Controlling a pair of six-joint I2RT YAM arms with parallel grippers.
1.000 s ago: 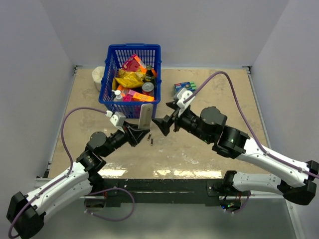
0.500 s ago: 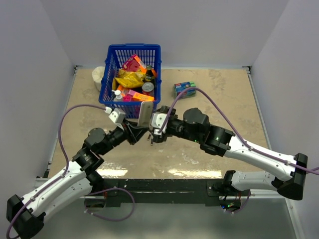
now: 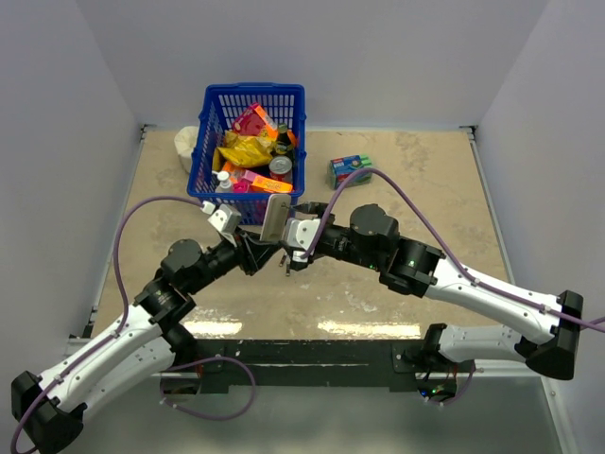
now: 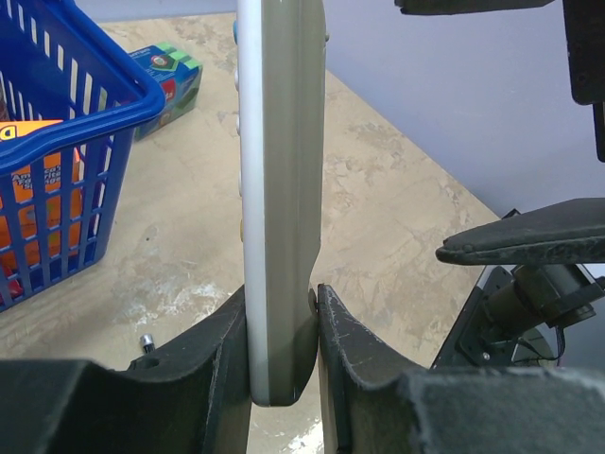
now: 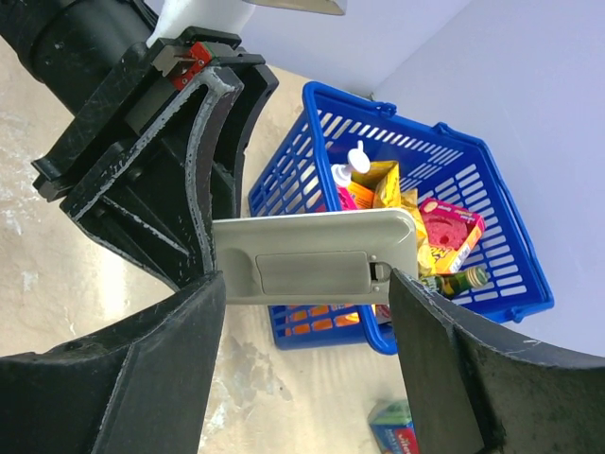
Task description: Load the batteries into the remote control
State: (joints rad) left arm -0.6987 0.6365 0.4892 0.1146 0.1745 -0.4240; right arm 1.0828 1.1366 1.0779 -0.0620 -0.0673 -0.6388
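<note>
Right claw [image 3: 294,242] swung in from the right, and its jaws are now spread either side of the one remote control [image 5: 312,260], not clamped. Left claw [image 4: 282,317] pinches its bottom end, long axis straight out past the fingers. Right wrist shows the back cover [image 5: 312,271]. Left wrist shows only the remote's edge, plus one battery [image 4: 146,341] lower-left of that claw.

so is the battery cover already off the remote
No, the right wrist view shows the remote control with its cover seated flush in the grey back.
</note>
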